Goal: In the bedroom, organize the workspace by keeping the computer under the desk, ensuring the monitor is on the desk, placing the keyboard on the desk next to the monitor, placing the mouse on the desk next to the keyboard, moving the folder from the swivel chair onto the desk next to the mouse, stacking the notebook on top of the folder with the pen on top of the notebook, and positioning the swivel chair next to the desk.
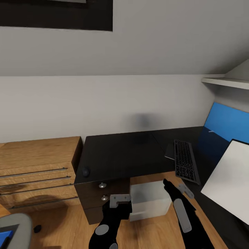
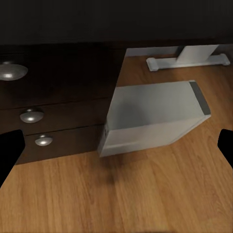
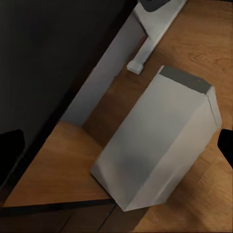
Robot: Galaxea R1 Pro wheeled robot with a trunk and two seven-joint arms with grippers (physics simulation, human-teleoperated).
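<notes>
Standing under desk (image 1: 121, 155), one computer (image 1: 149, 204); one keyboard (image 1: 185, 160); both fingers wide.

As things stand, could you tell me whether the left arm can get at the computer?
Probably yes: the computer sits on the floor by the drawers, with bare floor between it and the open left gripper.

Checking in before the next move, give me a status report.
Both claws, left and right, open and empty. Computer on floor by the desk drawers. Nothing between claws and computer.
</notes>
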